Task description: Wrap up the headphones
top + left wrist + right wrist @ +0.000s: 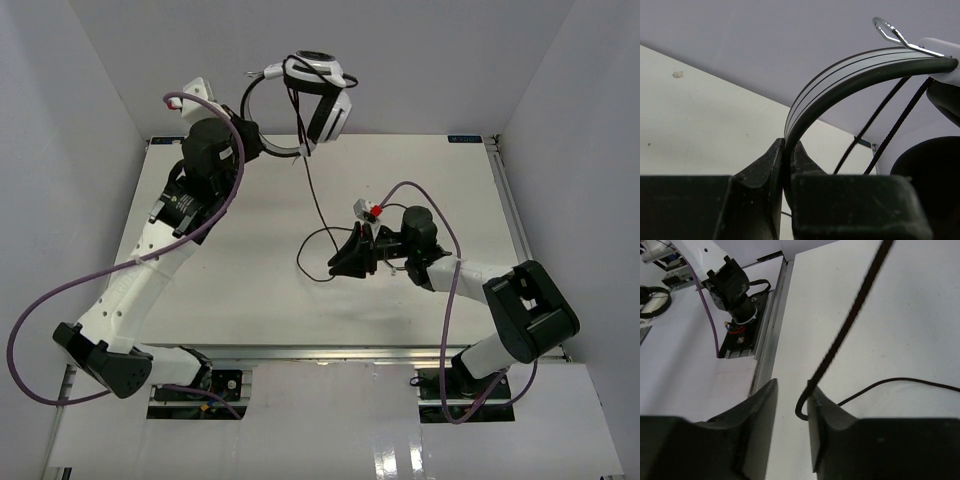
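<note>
From above, the left arm reaches up and back, and the left tool (258, 138) is clamped on the dark headband (250, 100) of the headphones (320, 90), which hang in the air above the far edge of the white tabletop (230, 280). Their thin black cord (313, 195) drops to the tabletop and loops by the right tool (338, 262), which sits low near the middle. In the left wrist view, the left tool (789, 150) pinches the curved headband (840, 75) edge-on; two strands of cord (875, 122) run past it, beside a black earcup (930, 170). In the right wrist view, the right tool (792, 395) stands partly apart, with the cord (850, 320) running between its fingers and touching only one, above the tabletop (900, 315).
</note>
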Tool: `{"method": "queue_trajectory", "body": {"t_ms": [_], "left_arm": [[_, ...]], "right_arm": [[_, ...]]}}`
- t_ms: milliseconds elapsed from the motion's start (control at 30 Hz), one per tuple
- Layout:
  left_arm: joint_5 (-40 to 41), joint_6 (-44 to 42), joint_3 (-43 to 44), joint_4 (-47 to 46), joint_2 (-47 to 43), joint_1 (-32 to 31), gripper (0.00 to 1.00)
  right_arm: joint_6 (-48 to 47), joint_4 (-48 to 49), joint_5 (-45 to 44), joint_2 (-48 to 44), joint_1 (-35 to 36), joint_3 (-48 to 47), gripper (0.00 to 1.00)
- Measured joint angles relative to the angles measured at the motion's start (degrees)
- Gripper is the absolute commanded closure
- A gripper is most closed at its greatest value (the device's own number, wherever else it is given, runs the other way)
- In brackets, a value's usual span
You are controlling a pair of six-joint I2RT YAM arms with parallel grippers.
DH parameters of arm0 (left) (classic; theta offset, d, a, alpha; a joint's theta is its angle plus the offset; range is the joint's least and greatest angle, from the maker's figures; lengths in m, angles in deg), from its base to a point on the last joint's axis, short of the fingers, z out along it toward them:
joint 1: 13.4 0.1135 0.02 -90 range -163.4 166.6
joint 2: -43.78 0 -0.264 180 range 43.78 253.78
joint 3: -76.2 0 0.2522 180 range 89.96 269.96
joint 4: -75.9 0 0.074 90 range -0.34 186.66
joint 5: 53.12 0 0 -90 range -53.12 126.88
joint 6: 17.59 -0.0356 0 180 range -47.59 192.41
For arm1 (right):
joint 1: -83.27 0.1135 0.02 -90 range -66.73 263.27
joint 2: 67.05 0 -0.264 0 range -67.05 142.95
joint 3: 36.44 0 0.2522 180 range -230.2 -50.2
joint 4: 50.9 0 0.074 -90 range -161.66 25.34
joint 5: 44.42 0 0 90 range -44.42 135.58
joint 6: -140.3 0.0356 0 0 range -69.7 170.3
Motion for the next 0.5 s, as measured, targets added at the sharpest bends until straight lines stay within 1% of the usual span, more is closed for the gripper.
{"method": "queue_trajectory", "body": {"t_ms": [100,133,267,333,433,500], "left_arm": [[1.2,3.1,0.2,-0.2,1.5,3.5,1.0],[1.5,3.8,0.2,-0.2,2.2,4.6,1.0],[2.3,4.7,0.2,1.0,4.7,7.9,1.0],[3.3,3.6,0.1,1.4,5.9,8.5,1.0],[4.6,1.4,-0.2,0.9,7.0,8.6,1.0],[5.5,-1.8,-1.6,-0.7,7.4,8.5,1.0]], "right_arm": [[-1.8,-1.8,-0.6,-2.4,0.4,0.1,0.9],[-2.6,-2.7,-0.6,-3.3,0.7,0.1,0.92],[-5.5,-7.0,-1.6,-6.0,1.7,0.1,0.92],[-9.6,-13.0,-3.0,-7.5,2.3,-0.8,0.92],[-17.6,-24.5,-6.6,-9.1,3.9,-4.6,0.92],[-24.6,-33.9,-11.9,-10.4,5.5,-8.5,0.92]]}}
